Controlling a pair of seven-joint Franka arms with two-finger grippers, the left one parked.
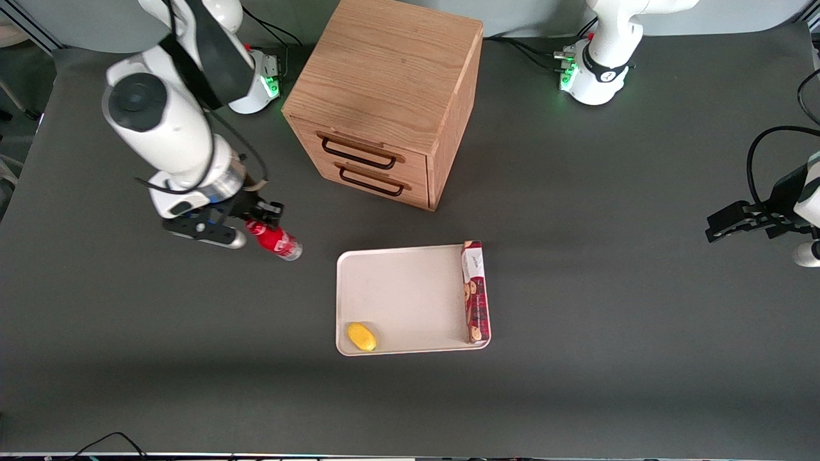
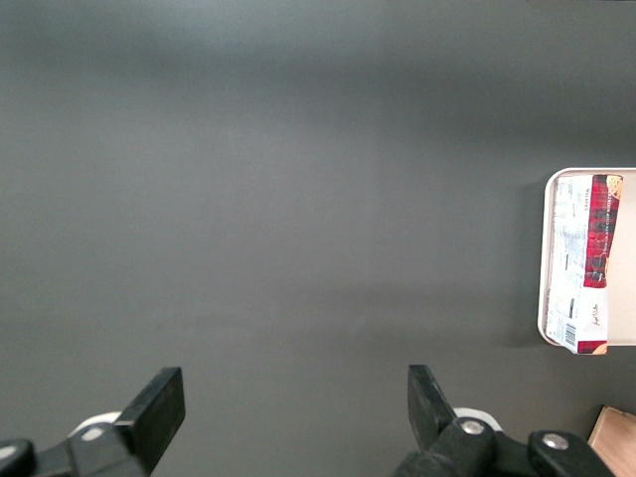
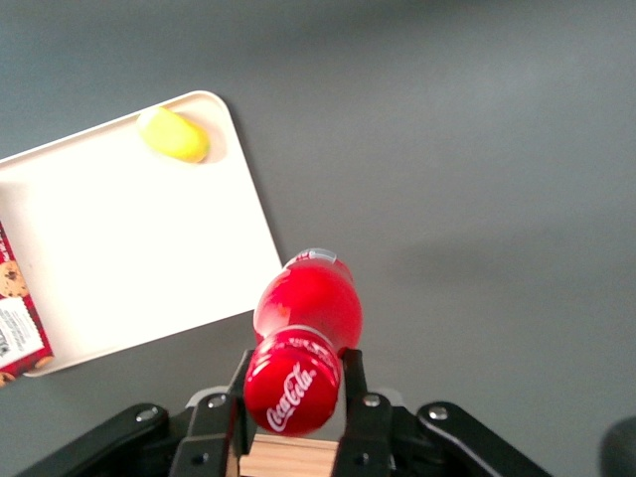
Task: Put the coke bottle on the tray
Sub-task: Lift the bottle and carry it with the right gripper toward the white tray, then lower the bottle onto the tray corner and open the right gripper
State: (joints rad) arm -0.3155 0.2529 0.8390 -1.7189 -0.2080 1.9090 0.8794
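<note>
My right gripper (image 1: 259, 221) is shut on the red coke bottle (image 1: 277, 241) near its cap and holds it tilted above the dark table, toward the working arm's end. In the right wrist view the bottle (image 3: 303, 348) sits between the two black fingers (image 3: 352, 383), its red cap with white script facing the camera. The cream-white tray (image 1: 403, 294) lies flat on the table, nearer the front camera than the cabinet and a short way from the bottle. It also shows in the right wrist view (image 3: 119, 248), beside the bottle's base.
A wooden drawer cabinet (image 1: 387, 96) stands farther from the front camera than the tray. On the tray lie a yellow lemon-like thing (image 1: 361, 336) at a near corner and a long red biscuit box (image 1: 475, 291) along the edge toward the parked arm.
</note>
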